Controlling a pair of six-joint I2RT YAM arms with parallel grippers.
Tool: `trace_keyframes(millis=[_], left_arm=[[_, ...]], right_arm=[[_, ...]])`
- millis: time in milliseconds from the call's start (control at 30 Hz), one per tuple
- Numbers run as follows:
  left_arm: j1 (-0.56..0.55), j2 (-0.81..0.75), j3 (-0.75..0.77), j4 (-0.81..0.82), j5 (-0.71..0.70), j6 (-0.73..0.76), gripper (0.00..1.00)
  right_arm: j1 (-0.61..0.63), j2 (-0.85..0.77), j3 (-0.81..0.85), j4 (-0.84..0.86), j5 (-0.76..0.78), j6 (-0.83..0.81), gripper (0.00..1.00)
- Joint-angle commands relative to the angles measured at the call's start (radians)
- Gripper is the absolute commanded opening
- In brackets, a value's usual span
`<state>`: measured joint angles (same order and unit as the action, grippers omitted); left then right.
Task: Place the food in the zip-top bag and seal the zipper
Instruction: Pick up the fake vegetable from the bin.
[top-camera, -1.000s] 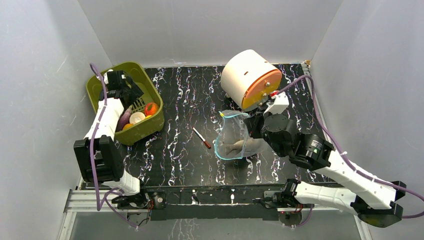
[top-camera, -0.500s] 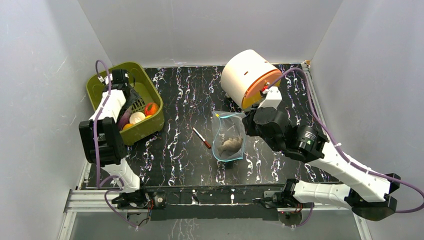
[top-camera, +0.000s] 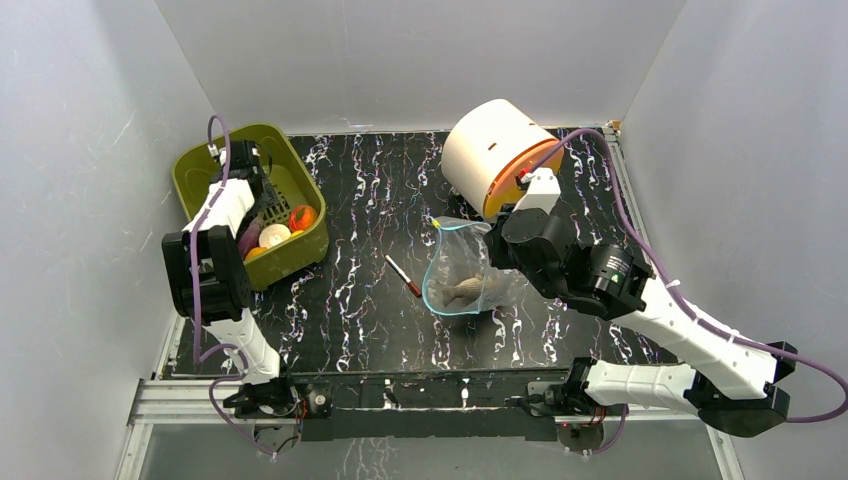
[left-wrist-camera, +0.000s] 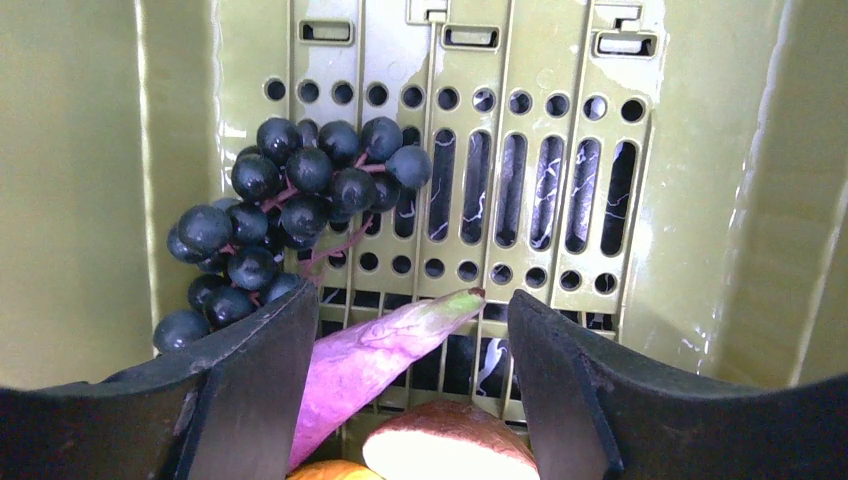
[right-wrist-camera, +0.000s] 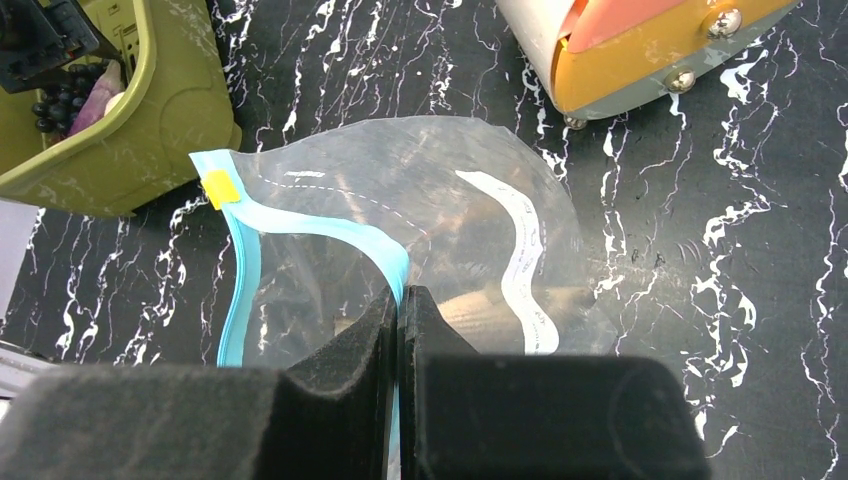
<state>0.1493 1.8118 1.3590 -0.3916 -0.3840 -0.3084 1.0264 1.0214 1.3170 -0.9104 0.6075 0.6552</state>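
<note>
The right gripper (right-wrist-camera: 398, 298) has its fingers pressed together on the teal zipper (right-wrist-camera: 300, 222) of the clear zip-top bag (top-camera: 455, 262), which sits mid-table with its mouth gaping and the grey fish (top-camera: 462, 291) inside. The left gripper (left-wrist-camera: 410, 315) hangs spread inside the olive basket (top-camera: 300, 255), its fingers on either side of the purple piece (left-wrist-camera: 365, 355), with the grape cluster (left-wrist-camera: 290, 200) just beyond. A red-tipped pen (top-camera: 404, 275) lies between basket and bag, and a white drum (top-camera: 490, 145) sits behind the bag

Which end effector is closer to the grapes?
Left. The left end effector hangs open in the basket, right beside the grapes. The right end effector is well away, outside the basket, shut on the bag.
</note>
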Motion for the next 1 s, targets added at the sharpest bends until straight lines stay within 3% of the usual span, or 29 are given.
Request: trace_keyframes(millis=[0,267,367,467,600,633,800,967], left_arm=[[0.0,0.0,-0.012,0.034,-0.026,0.083,0.67],[-0.02,0.011,-0.054,0.078,0.068,0.106,0.69],[-0.042,0.021,-0.056,0.078,0.026,0.123,0.66],[-0.042,0.028,-0.059,0.079,0.009,0.123,0.54],[-0.052,0.03,-0.043,0.072,-0.002,0.146,0.21],[-0.058,0.025,-0.034,0.068,-0.015,0.155,0.17],[-0.066,0.003,0.042,0.016,-0.086,0.149,0.01],[-0.066,-0.043,0.102,-0.037,-0.157,0.128,0.0]], right_arm=[[-0.001,-0.015,0.06,0.009,0.044,-0.006,0.0],[-0.001,-0.03,0.073,-0.002,0.059,-0.005,0.0],[0.0,-0.035,0.084,-0.013,0.069,-0.001,0.0],[-0.001,-0.036,0.093,-0.023,0.075,0.0,0.0],[0.0,-0.036,0.108,-0.031,0.081,0.001,0.0],[0.0,-0.035,0.113,-0.033,0.086,0.001,0.0],[-0.001,-0.03,0.118,-0.011,0.09,-0.005,0.0],[0.0,-0.013,0.123,0.019,0.069,-0.009,0.0]])
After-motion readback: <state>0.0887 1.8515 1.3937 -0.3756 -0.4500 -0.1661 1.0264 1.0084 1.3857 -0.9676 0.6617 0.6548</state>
